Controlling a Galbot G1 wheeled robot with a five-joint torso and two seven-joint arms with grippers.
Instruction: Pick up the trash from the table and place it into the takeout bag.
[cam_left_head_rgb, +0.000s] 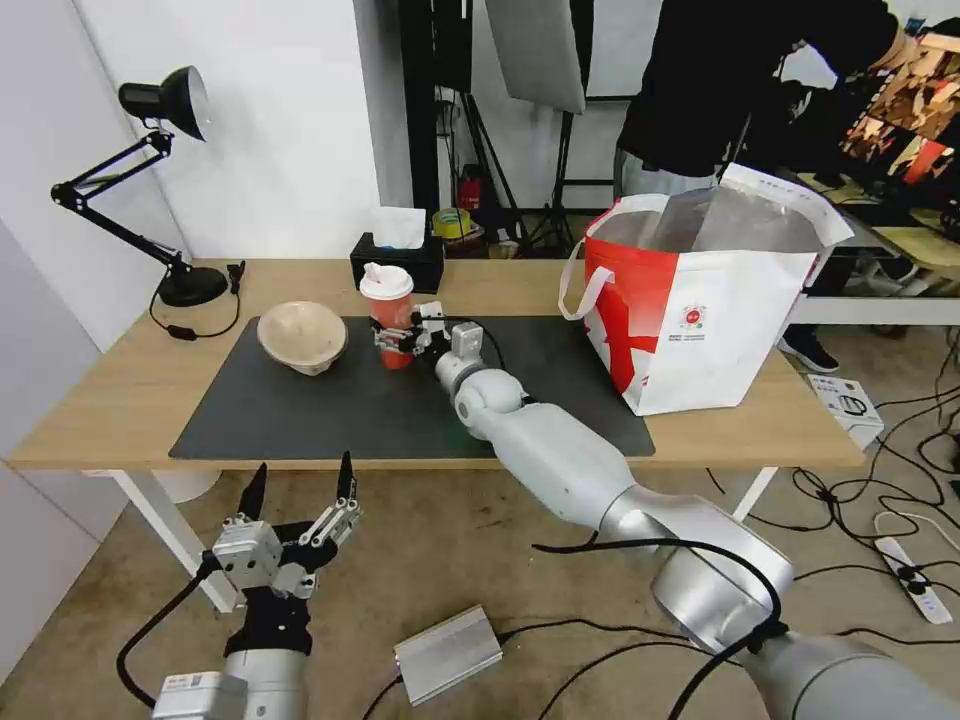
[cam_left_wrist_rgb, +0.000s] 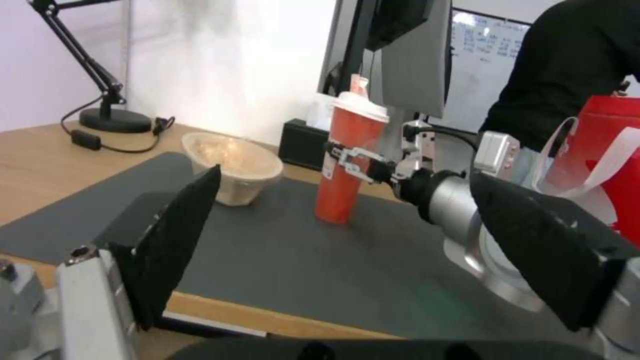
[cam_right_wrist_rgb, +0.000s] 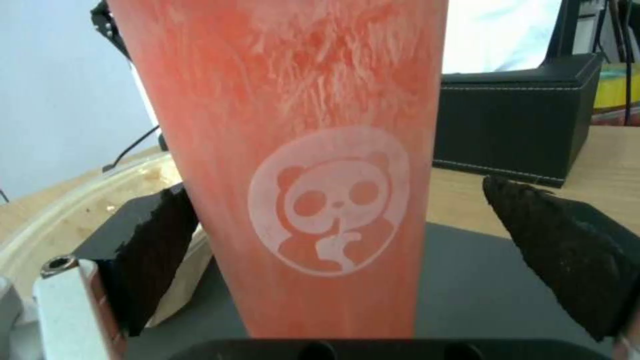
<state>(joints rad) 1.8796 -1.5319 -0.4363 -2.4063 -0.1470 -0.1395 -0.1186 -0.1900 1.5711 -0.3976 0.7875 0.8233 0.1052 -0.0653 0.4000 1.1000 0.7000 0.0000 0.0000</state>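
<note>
1. While the bench (cam_left_head_rgb: 130, 400) carries everything, the bag (cam_left_head_rgb: 700, 330) stands open at its right end.
2. Left of centre sits the pulp bowl (cam_left_head_rgb: 303, 337); the left claw (cam_left_head_rgb: 300, 495) waits spread below the near edge.
3. Around the red cup (cam_left_head_rgb: 390, 310) on the mat, the right claw (cam_left_head_rgb: 400, 335) is apart, one pad touching.
4. Grasp step, I judge: next calls for closing, then lifting.

one red cup (cam_left_head_rgb: 388, 312), one pulp bowl (cam_left_head_rgb: 302, 337), one bag (cam_left_head_rgb: 700, 310)

red cup (cam_right_wrist_rgb: 307, 165) rim and base cut off, takeout bag (cam_left_wrist_rgb: 617, 150) cropped
</note>
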